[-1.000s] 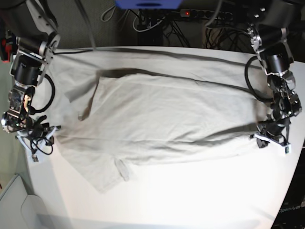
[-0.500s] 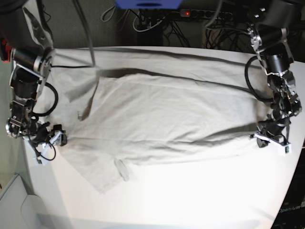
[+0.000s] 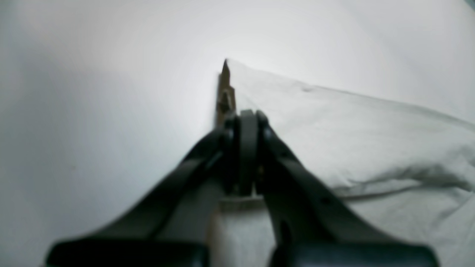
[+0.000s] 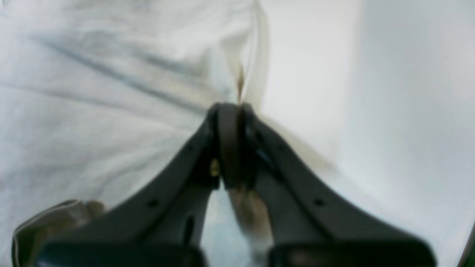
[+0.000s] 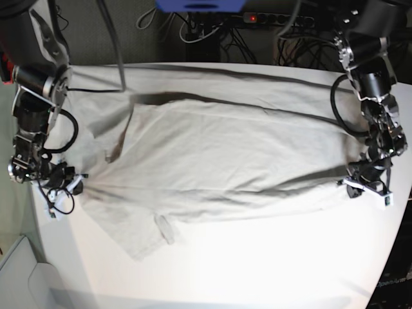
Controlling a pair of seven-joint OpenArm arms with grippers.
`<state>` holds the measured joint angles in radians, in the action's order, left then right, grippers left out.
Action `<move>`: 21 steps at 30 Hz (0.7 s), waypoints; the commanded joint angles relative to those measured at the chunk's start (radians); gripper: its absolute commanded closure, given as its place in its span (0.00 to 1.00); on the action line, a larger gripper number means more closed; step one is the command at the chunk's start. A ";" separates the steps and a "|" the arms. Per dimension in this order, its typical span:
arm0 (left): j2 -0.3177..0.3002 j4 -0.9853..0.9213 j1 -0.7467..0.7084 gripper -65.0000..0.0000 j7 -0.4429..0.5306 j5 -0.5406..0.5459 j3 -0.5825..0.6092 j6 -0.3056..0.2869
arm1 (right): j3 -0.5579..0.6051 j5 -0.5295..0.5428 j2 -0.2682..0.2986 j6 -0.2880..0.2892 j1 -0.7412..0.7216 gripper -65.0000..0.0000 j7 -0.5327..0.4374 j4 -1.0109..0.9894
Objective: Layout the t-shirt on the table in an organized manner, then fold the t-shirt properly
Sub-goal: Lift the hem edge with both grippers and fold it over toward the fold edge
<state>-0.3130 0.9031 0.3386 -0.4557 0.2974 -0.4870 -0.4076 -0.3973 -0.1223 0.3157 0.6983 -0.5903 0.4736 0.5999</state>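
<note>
One shirt (image 5: pixel 212 167) lies spread across the table (image 5: pixel 257 270), covering it from 9 to 3 o'clock and up to 12; the bare glossy top shows from 4 to 7 o'clock. Beyond the table at 12 o'clock sit cables (image 5: pixel 193 29) and a power strip (image 5: pixel 277 19) with a red light, clear of both arms. Two grippers work the cloth. The left gripper (image 3: pixel 246 126), at 3 o'clock in the base view, has its jaws together, pinching the shirt's edge. The right gripper (image 4: pixel 230 118), at 9 o'clock, is likewise clamped on a raised fold of shirt edge. Half a second ago its jaws were open; they have since closed on the cloth. The left arm has not moved.
</note>
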 commanded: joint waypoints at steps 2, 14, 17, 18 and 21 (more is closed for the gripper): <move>-0.016 0.020 0.024 0.99 0.025 0.013 0.000 -0.003 | -0.001 0.009 0.015 0.000 -0.027 1.00 -0.017 0.013; -0.012 0.115 -0.040 0.99 0.025 0.016 -0.008 -0.004 | -0.009 0.019 0.007 0.000 0.016 1.00 0.075 0.206; 0.008 0.155 -0.062 0.99 0.025 0.018 -0.009 -0.004 | -0.009 0.017 -0.014 0.000 0.056 1.00 0.095 0.308; 0.011 0.166 -0.068 0.99 0.025 0.018 -0.009 -0.004 | -0.009 0.017 -0.017 0.000 0.066 1.00 0.112 0.340; 0.015 0.199 -0.088 0.99 0.025 0.018 -0.009 -0.004 | -0.009 0.017 -0.023 0.000 0.103 1.00 0.165 0.430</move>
<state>-0.2790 1.0790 0.2302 -0.4587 0.3035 -0.4919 -0.4107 -0.4030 -0.1173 0.2710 0.6991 -0.4591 0.6575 1.0111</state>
